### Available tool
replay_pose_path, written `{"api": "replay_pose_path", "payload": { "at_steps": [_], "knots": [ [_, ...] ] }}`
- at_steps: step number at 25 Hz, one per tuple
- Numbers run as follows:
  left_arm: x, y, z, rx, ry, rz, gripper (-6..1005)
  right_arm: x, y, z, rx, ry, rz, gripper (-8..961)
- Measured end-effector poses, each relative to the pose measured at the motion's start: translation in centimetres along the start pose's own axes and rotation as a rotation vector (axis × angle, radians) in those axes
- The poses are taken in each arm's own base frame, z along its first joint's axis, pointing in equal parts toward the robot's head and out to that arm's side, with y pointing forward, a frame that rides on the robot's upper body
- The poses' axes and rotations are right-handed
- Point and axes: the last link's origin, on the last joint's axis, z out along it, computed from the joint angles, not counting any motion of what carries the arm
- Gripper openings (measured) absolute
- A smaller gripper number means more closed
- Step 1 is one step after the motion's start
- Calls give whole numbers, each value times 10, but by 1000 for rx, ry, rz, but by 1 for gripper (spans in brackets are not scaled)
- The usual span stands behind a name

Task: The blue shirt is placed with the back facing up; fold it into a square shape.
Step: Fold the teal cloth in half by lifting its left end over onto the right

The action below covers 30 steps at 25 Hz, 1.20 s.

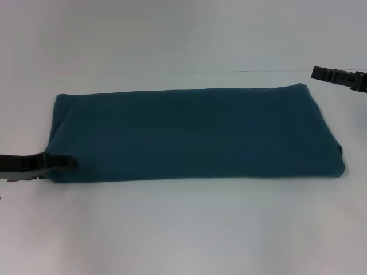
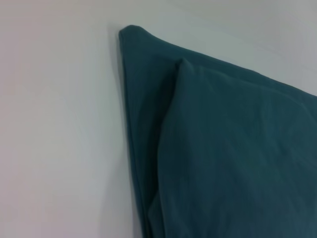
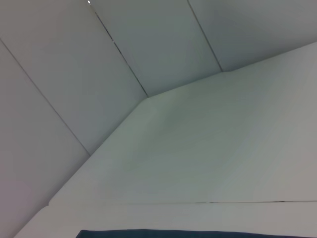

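blue shirt (image 1: pixel 195 134) lies mid-tabletop (image 1: pixel 183 229), already folded into long band, plain side up. left gripper (image 1: pixel 57 162) sits low at band's near left corner, tips touching the cloth; jaw state cannot tell. right gripper (image 1: pixel 338 77) hangs off band's far right corner, clear of fabric, jaw state cannot tell. left wrist view shows stacked layers at corner. likely next: short-end fold. pinch all layers together, lift evenly, lay end square on opposite end.

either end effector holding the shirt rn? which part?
Cannot be told for the left end effector: it sits at the near-left corner of the blue shirt, grip unclear. The right end effector is off the cloth, holding nothing.
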Motion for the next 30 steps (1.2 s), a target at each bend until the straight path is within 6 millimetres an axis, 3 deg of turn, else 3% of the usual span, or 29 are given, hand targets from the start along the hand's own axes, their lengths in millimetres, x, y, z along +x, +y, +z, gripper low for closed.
{"api": "replay_pose_path", "payload": {
  "at_steps": [10, 20, 26, 30],
  "knots": [
    [4, -4, 1, 33, 32, 1, 801, -1, 0, 0, 1, -1, 0, 906],
    [1, -7, 2, 57, 15, -3, 341, 0, 0, 0, 0, 0, 0, 903],
    [3, -7, 1, 58, 17, 0, 132, 2, -1, 1, 4, 3, 0, 900],
    [4, -7, -2, 54, 24, 4, 75, 5, 1, 6, 7, 15, -7, 899]
  ]
}}
